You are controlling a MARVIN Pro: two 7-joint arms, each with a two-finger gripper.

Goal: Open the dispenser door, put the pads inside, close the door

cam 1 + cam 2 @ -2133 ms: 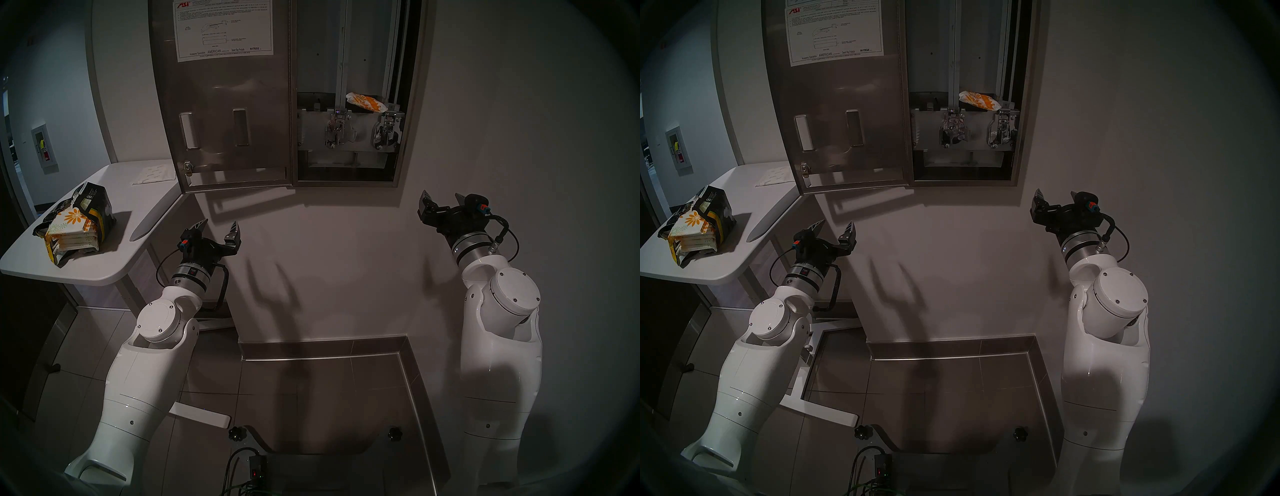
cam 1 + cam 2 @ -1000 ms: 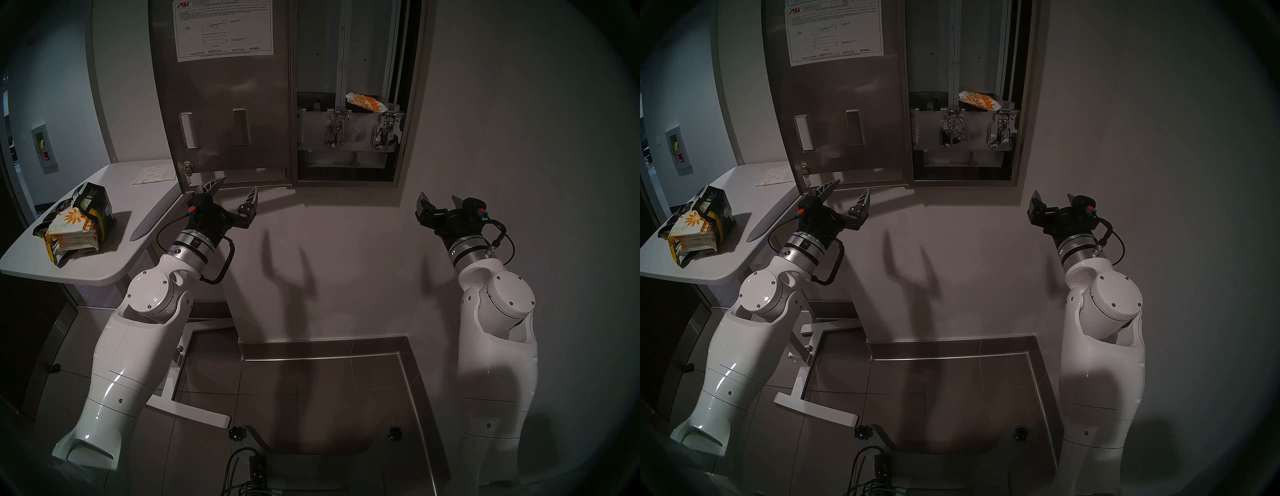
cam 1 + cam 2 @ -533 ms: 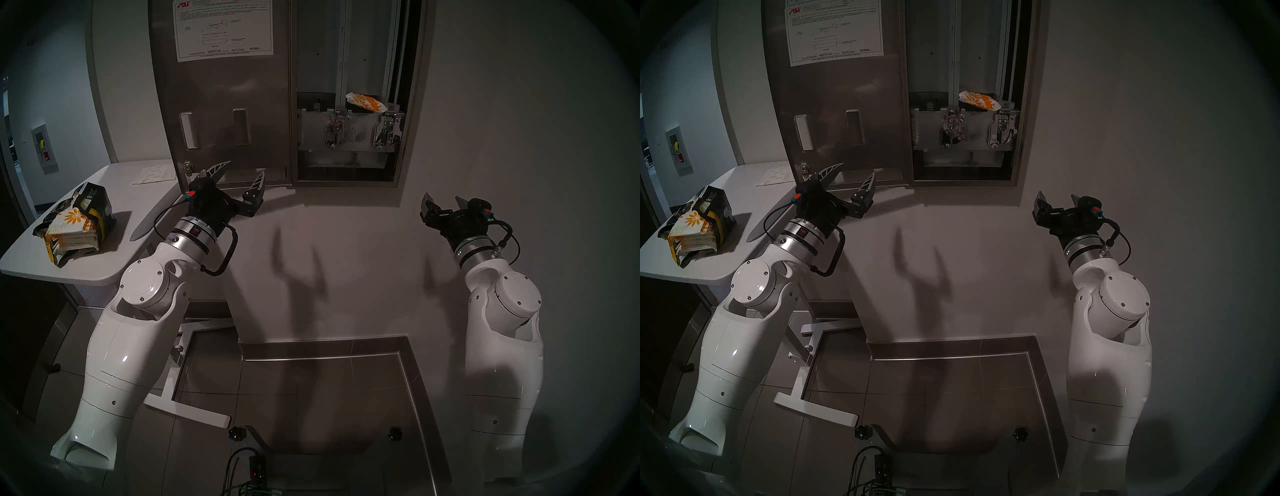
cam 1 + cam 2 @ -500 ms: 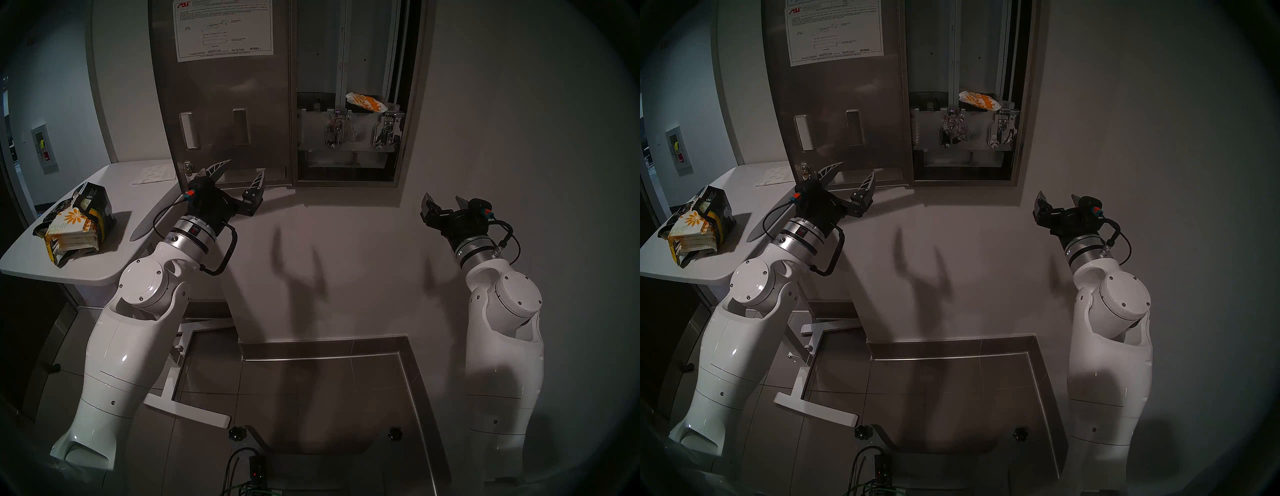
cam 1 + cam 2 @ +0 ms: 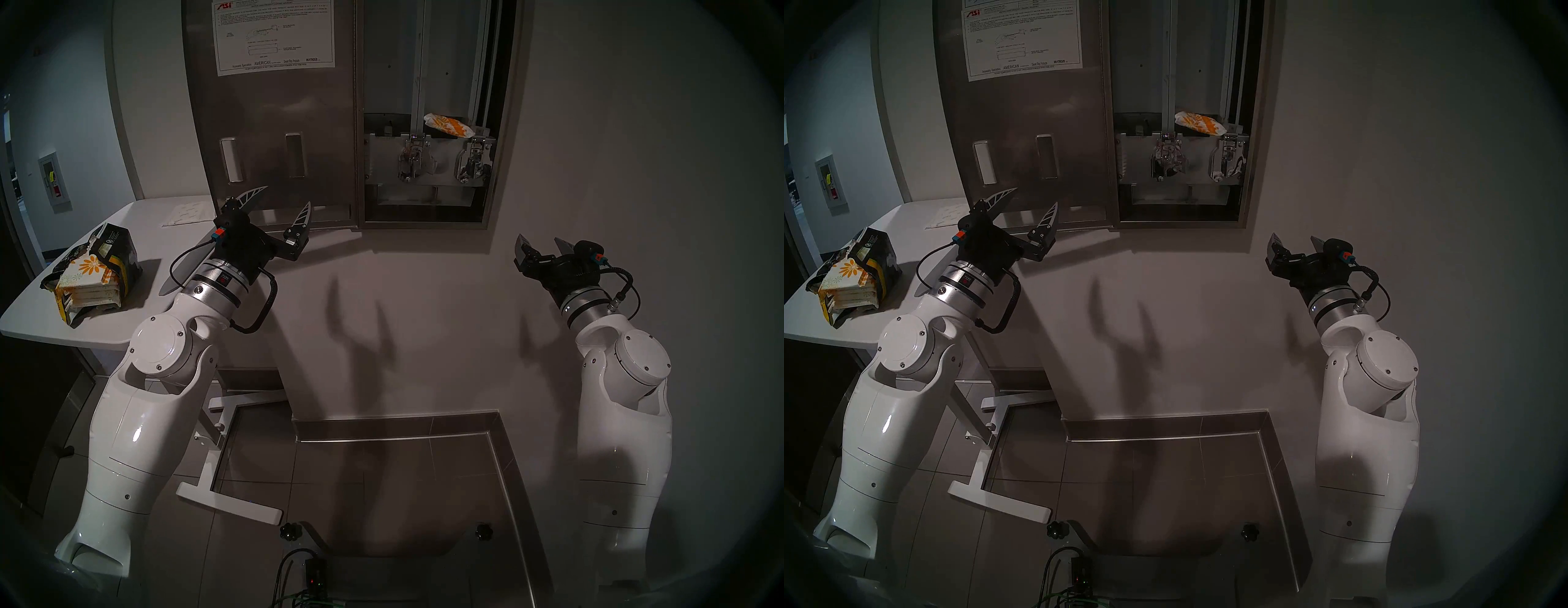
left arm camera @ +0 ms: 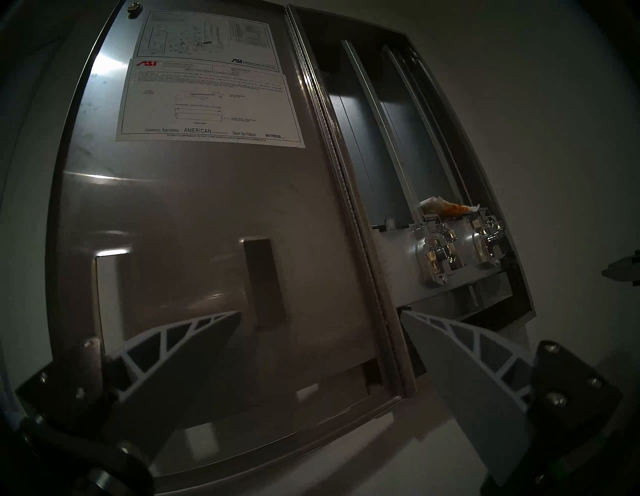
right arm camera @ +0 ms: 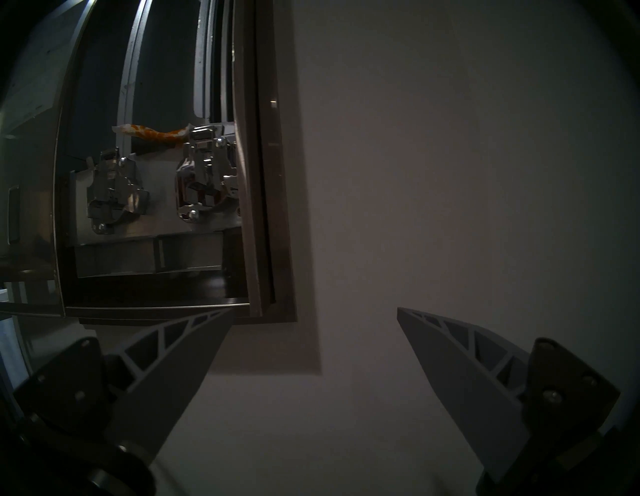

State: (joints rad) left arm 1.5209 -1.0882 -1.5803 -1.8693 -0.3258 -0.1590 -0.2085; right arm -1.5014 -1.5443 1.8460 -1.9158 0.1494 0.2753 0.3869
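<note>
The steel dispenser [image 5: 424,226] hangs on the wall with its door [image 5: 275,110] swung open to the left, the instruction sheet [image 5: 273,38] facing me. One daisy-print pad [image 5: 448,125] lies inside above the right chrome lever; it also shows in the left wrist view [image 6: 446,207] and the right wrist view [image 7: 156,133]. More pads [image 5: 87,280] sit stacked in a torn black-and-yellow bag [image 5: 116,250] on the table. My left gripper [image 5: 286,197] is open and empty in front of the door's lower edge. My right gripper [image 5: 540,239] is open and empty, below and right of the cabinet.
A white table [image 5: 140,322] stands at the left, partly under the open door, with a flat white sheet [image 5: 189,214] at its back. Its white base feet [image 5: 229,503] rest on the tiled floor. A dark tile baseboard [image 5: 394,437] runs along the wall.
My left arm has risen from below the table's height to the door's lower edge and then shifted a little left. The right gripper has barely moved. Door and pads are unchanged.
</note>
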